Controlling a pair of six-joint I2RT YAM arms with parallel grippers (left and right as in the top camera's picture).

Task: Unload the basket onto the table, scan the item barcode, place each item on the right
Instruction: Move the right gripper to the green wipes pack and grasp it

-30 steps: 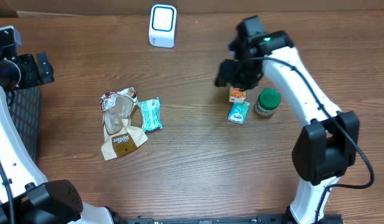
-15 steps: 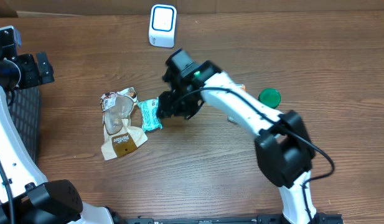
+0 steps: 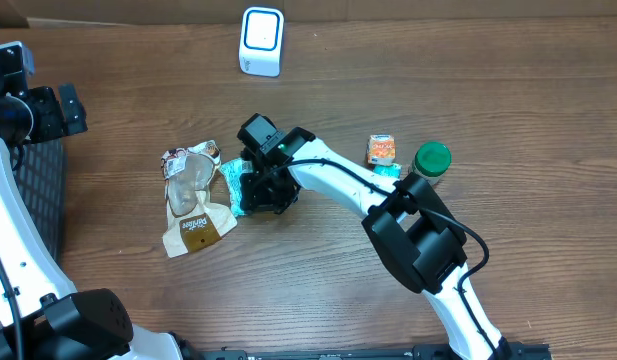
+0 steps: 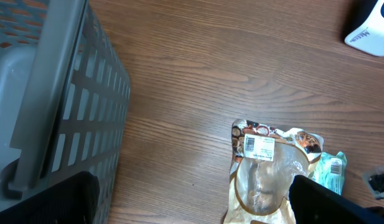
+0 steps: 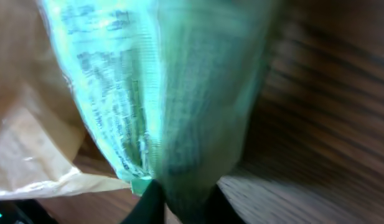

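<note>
- The teal packet (image 3: 231,180) lies on the wooden surface (image 3: 318,290), left of centre. Most of it is covered from above by the right hand (image 3: 252,194).
- In the right wrist view the packet (image 5: 160,93) fills the middle of the frame, blurred, with fine print running down its crinkled film. Its lower end sits between the two dark fingers (image 5: 148,202) at the bottom edge.
- The right hand (image 5: 179,200) is clamped together on that lower end.
- Just beside the packet on its left is a brown pouch with a clear window (image 3: 193,200). The two touch or overlap along that edge.
- The left wrist view shows the pouch (image 4: 266,168) with a white label near its top and the teal packet (image 4: 332,171) against its right side.
- A white scanner (image 3: 261,41) stands at the far edge of the surface, well apart from the packet.
- To the right, beyond the right arm, are a small orange box (image 3: 381,149) and a green-lidded jar (image 3: 431,160), near each other.
- The left hand (image 4: 192,180) hangs over the far left of the surface with its fingers wide apart and nothing between them.
- A grey slatted basket (image 4: 55,93) stands beside the left hand at the left edge.
</note>
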